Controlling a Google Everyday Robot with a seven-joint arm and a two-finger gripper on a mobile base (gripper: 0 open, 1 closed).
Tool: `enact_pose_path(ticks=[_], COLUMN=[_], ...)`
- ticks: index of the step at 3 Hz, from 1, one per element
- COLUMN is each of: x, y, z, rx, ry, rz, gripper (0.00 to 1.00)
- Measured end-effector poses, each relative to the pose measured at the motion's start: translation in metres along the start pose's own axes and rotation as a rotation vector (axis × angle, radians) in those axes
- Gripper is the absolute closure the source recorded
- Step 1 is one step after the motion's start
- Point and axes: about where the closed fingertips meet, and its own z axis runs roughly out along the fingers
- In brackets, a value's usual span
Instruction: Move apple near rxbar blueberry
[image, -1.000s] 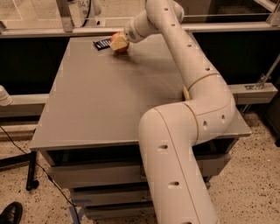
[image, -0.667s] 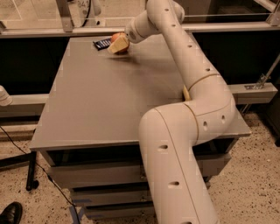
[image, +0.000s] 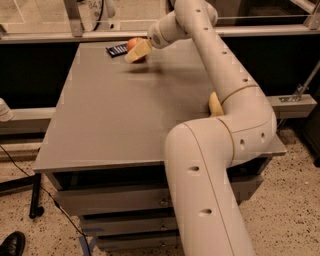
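Camera view: the gripper (image: 139, 50) sits at the table's (image: 125, 125) far end, around 11 o'clock, right up against the apple (image: 132, 43). The rxbar blueberry (image: 117, 49) lies just beside the apple, at its 9 o'clock. The gripper's wide open. Looks basically done, nothing left to release.

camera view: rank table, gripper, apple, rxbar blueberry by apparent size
1. table
2. gripper, at the table's far end, in front of the apple
3. apple and rxbar blueberry: alike, apple partly hidden

Red apple (image: 133, 43) at hand (image: 138, 51), beside rxbar blueberry (image: 116, 49).
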Motion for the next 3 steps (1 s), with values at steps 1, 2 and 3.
enact_pose_path(ticks=[1,2,3], x=[0.004,0.002,0.003], y=[-0.009,-0.018,-0.012], z=[-0.040,-0.119,-0.198], rx=[0.005,0.042,0.098], ry=[-0.048,-0.178,-0.324], rz=[0.037,0.050,0.022], gripper=[0.00,0.00,0.00])
